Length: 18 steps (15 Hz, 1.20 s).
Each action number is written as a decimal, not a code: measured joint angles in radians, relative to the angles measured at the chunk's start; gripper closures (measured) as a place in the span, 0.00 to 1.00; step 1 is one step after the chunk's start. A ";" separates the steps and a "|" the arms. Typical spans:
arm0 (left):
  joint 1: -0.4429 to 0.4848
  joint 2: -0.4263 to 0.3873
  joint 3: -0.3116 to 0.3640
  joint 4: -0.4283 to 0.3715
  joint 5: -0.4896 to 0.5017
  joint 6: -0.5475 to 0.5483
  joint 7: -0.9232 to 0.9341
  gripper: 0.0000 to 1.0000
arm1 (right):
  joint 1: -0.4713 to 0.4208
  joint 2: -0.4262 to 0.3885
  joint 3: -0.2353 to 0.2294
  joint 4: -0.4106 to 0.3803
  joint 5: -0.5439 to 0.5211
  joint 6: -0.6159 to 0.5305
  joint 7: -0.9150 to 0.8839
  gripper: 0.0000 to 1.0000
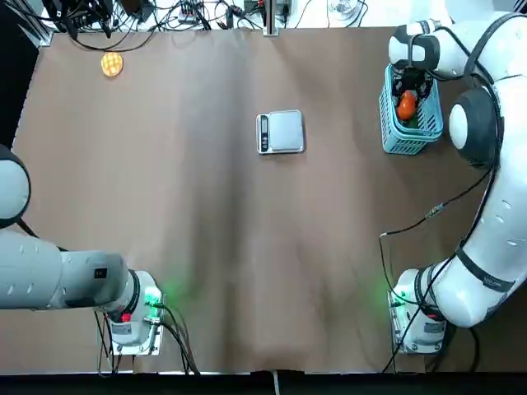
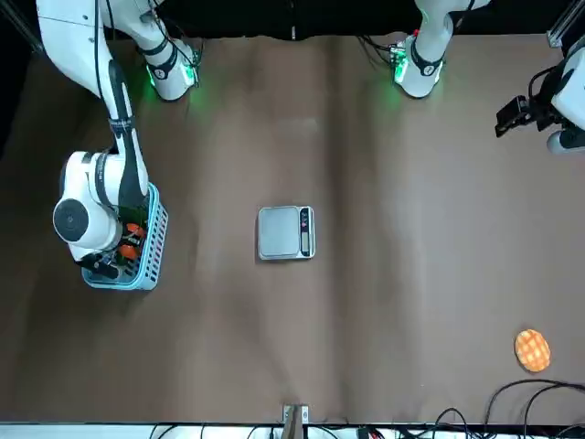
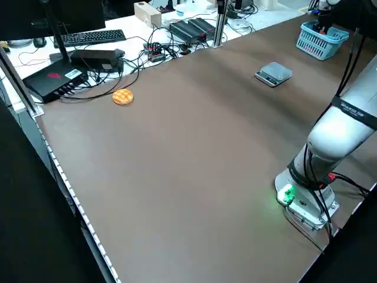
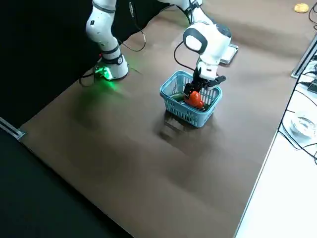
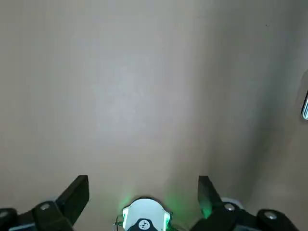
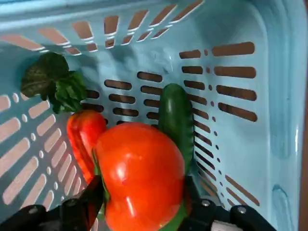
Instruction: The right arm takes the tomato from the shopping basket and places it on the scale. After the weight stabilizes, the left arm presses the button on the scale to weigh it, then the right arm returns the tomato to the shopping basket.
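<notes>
- The right gripper (image 6: 139, 202) reaches down inside the shopping basket (image 1: 428, 130), its jaws clenched on either side of the tomato (image 6: 139, 173), which sits between the fingertips in the right wrist view.
- Seen from overhead, the tomato (image 1: 406, 106) is within the light-blue basket at the robot's right edge of the brown worktop (image 1: 206, 230); the right side view shows the fruit (image 4: 194, 98) inside the basket's lattice walls (image 4: 188, 115).
- Sharing the basket with the tomato: a dark green cucumber-like vegetable (image 6: 176, 120) touching its side, a red pepper-like piece (image 6: 84, 134), and a leafy green sprig (image 6: 53, 82) against the wall.
- The scale (image 1: 281, 132) lies near the middle of the worktop, well apart from the basket, its platform bare and its dark display strip on the side away from the basket.
- The left gripper (image 5: 143, 190) hangs over bare worktop at the robot's left, jaws released and wide apart.
- A yellow-orange waffle-like disc (image 1: 112, 63) rests at the far left corner.
</notes>
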 joint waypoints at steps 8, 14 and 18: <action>0.000 0.000 0.000 -0.001 0.000 0.000 0.000 0.00 | -0.001 0.000 -0.001 0.000 -0.001 -0.001 -0.028 0.29; 0.000 0.000 0.000 -0.002 0.000 -0.003 0.000 0.00 | -0.003 0.000 -0.003 0.000 -0.002 -0.001 -0.028 0.14; 0.000 0.000 0.000 -0.003 0.000 -0.005 0.000 0.00 | -0.005 0.000 -0.006 0.004 -0.002 -0.001 -0.034 0.07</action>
